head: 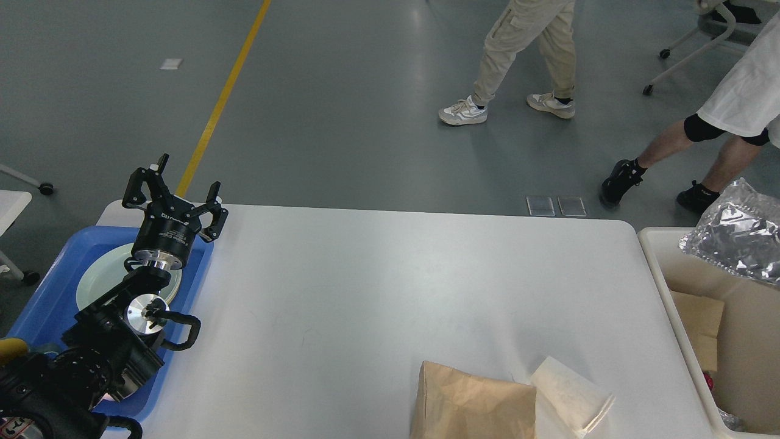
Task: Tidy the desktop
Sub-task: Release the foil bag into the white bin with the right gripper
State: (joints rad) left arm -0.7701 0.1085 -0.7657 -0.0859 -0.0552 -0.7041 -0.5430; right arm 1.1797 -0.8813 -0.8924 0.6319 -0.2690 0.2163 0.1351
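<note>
Right of left pincer, desktop.

**White desk, mostly bare**

The desk was a large white rectangular top with rounded corners and a smooth matte surface. It lay flat, filling the lower middle of the head view, its far edge running level and its broad centre uncovered.

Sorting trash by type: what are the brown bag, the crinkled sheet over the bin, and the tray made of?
Brown bag: kraft paper, matte, creased. Crinkled sheet: looks like shiny foil or metallised film, mirror glints. Blue tray: probably plastic, smooth moulded rim.
</note>
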